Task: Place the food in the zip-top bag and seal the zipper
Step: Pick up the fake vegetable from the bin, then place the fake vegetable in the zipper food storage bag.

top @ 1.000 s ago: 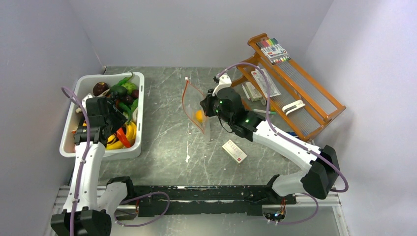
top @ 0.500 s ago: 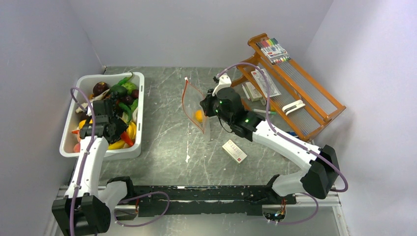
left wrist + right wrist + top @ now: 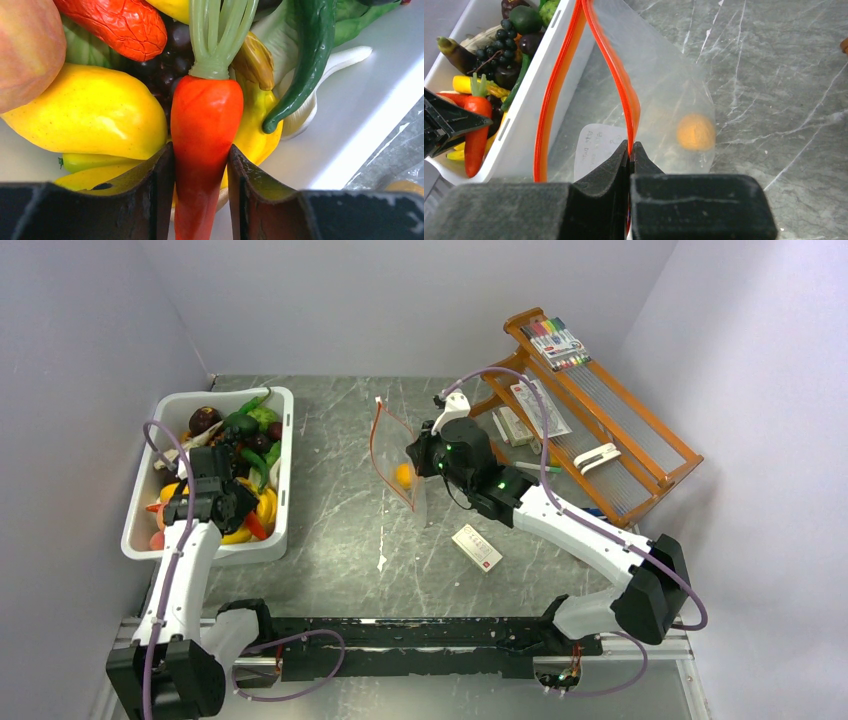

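Observation:
My left gripper (image 3: pixel 201 150) is down in the white tub (image 3: pixel 370 100) and shut on an orange carrot (image 3: pixel 205 120) with a pale green stem. Both fingers press its sides. Around the carrot lie yellow fruit, dark grapes, a green pepper and a red chilli. My right gripper (image 3: pixel 630 145) is shut on the red-orange zipper (image 3: pixel 616 75) of the clear zip-top bag (image 3: pixel 664 85). It holds the bag upright with the mouth open toward the tub. One orange fruit (image 3: pixel 695 131) sits inside the bag. In the top view the bag (image 3: pixel 392 455) stands mid-table and the left gripper (image 3: pixel 215 490) is over the tub.
The tub (image 3: pixel 283 470) stands at the left by the wall. A small white-and-red box (image 3: pixel 477 547) lies near the right arm. A wooden rack (image 3: pixel 640 455) with a markers pack (image 3: pixel 555 342) and papers stands at the back right.
My left gripper has shifted a little nearer and lower inside the tub, and is still moving. The right arm and the bag have not moved.

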